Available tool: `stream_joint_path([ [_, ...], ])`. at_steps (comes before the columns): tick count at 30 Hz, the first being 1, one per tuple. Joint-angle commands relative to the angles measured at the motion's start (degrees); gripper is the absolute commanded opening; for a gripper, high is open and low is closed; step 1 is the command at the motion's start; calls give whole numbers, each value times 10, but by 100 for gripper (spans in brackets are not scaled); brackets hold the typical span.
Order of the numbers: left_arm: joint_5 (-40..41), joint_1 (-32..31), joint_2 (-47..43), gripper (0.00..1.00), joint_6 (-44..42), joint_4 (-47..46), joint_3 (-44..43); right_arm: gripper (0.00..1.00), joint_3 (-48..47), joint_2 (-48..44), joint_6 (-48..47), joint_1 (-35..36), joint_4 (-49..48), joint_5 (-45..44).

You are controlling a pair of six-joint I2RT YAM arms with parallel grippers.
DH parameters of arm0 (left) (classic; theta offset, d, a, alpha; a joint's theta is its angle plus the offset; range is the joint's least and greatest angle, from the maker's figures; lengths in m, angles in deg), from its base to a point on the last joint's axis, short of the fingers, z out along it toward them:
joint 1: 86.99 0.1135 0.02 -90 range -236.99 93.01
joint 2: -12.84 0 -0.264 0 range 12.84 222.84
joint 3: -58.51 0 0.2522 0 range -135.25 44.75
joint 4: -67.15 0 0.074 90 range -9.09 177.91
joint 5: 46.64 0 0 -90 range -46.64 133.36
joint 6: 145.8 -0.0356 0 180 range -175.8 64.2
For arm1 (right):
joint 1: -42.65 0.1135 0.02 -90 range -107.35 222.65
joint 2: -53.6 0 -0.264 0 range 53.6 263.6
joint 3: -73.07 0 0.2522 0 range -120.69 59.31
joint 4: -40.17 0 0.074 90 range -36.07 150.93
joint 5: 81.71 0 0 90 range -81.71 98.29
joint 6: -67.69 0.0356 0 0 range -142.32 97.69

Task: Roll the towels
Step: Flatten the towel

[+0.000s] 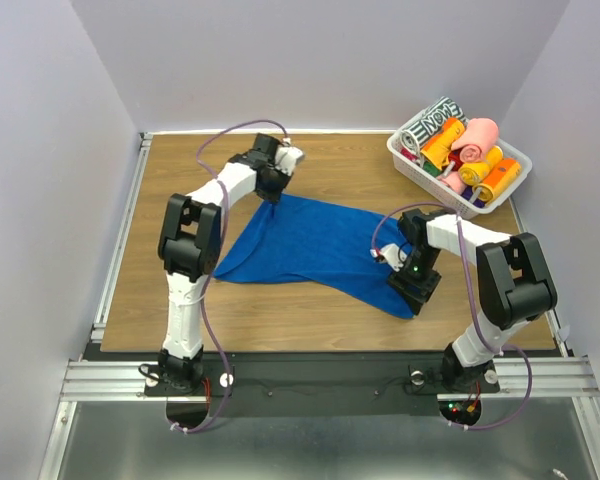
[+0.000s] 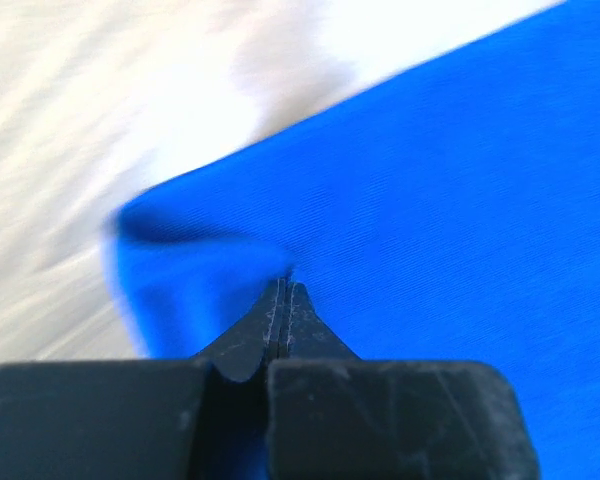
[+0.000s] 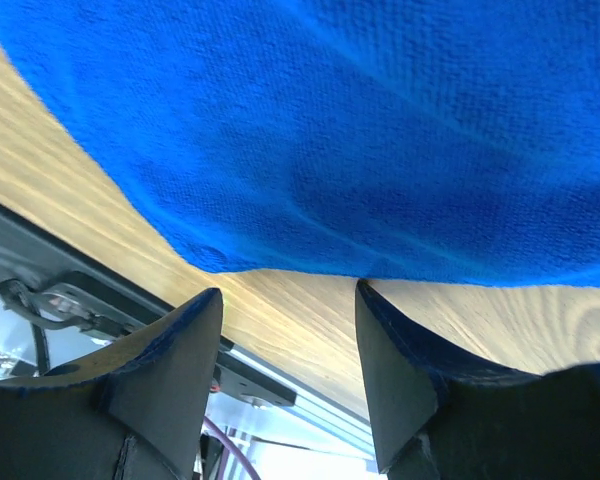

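Judging from how things lie, little of the rolling is done. The blue towel (image 1: 310, 245) is laid out flat and unrolled across the middle of the tabletop (image 1: 170, 180), rumpled toward its near-right end and with no turn started at any edge.

Its far-left corner is pinched by the left end effector (image 1: 276, 196). In the left wrist view the fingers are pressed together on a small fold of blue cloth (image 2: 285, 290).

The right end effector (image 1: 412, 290) is held low at the near-right corner. In its wrist view the jaws stand apart (image 3: 288, 290), with the towel's hem just beyond the tips and nothing seen between them.

A pink roll (image 1: 477, 135) is seen in the white basket (image 1: 395, 150) at the far right, beside orange rolls (image 1: 442, 143) and a patterned roll (image 1: 432, 122). It may be the pink towel, already finished and put away, but this cannot be confirmed from the overhead view.

What is left, by this reading, is the whole of the blue towel's work: the cloth is to be straightened, probably folded narrower, rolled from one end, and placed with the others.
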Motion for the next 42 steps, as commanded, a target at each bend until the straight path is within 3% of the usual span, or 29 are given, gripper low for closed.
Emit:
stream_joint_path([
  [1, 37, 64, -66, 0, -27, 13, -36, 61, 1, 3, -15, 3, -23, -46],
  [9, 44, 154, -17, 0, -62, 6, -102, 61, -17, 11, -11, 3, -33, -67],
  [10, 45, 160, -11, 5, -69, 5, -112, 61, -28, 10, -10, 3, -32, -66],
  [11, 47, 163, -7, 16, -70, 4, -117, 61, -34, 10, -7, 3, -30, -64],
  [12, 46, 168, 1, 35, -71, 6, -122, 61, -42, 3, -5, 3, -28, -61],
  [15, 36, 182, 0, 55, -71, 6, -123, 61, -78, -10, 1, 2, -8, -39],
  [18, 32, 187, -29, 57, -69, 1, -95, 61, -113, -19, 0, 3, 14, 5],
  [23, -32, 191, -91, 57, -71, 11, -20, 61, -149, 4, -6, 8, 41, 56],
  [28, -82, 191, -155, 47, -61, 16, 79, 58, -155, 29, 4, 28, 26, 74],
  [34, -74, 191, -199, 39, -71, -9, 189, 52, -93, 40, 11, 65, -14, 58],
  [42, -12, 191, -192, 28, -156, 6, 277, 46, -15, 46, -34, 67, -66, -40],
])
